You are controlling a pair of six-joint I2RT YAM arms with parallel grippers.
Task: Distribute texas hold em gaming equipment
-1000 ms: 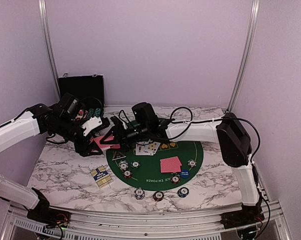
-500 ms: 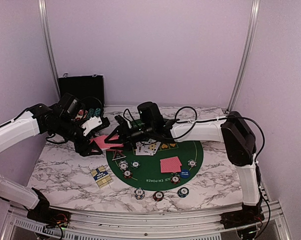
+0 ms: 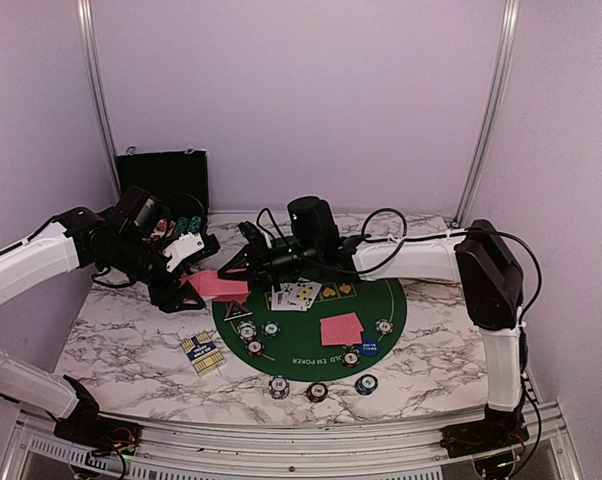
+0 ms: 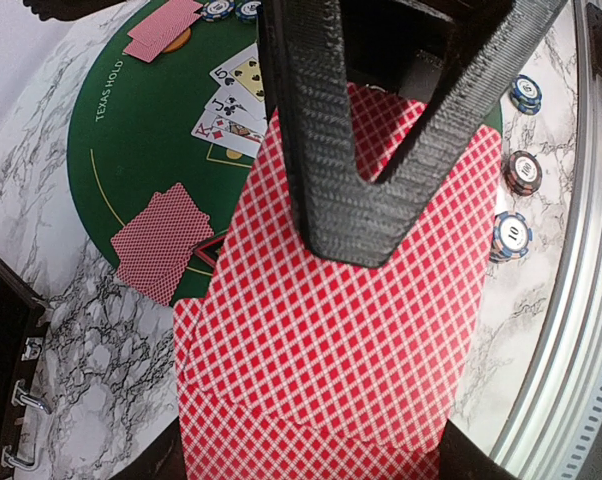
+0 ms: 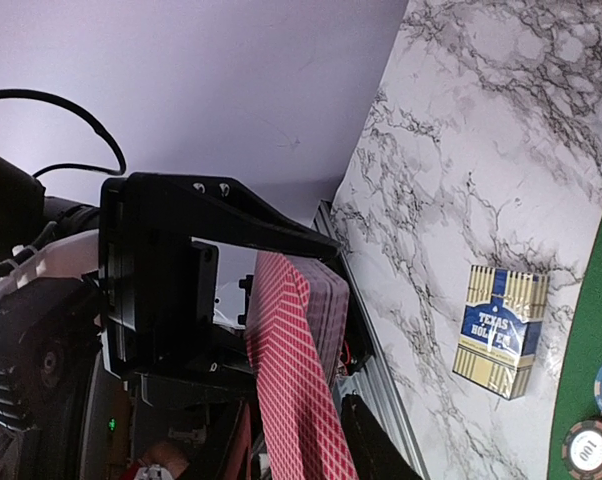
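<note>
Your left pincer (image 3: 193, 280) clamps the red-backed playing cards (image 3: 221, 286), held up left of centre frame beside the green mat (image 3: 381, 300) so your right pincer (image 3: 236, 265), nosing onto them, can peel one off, though whether it's gripping I cannot tell.

Lab test booth: aluminium frame (image 3: 96, 100), plain walls (image 3: 301, 100)

The right gripper (image 4: 353, 215) hides part of the red-backed cards (image 4: 341, 340), cut off below.
</note>
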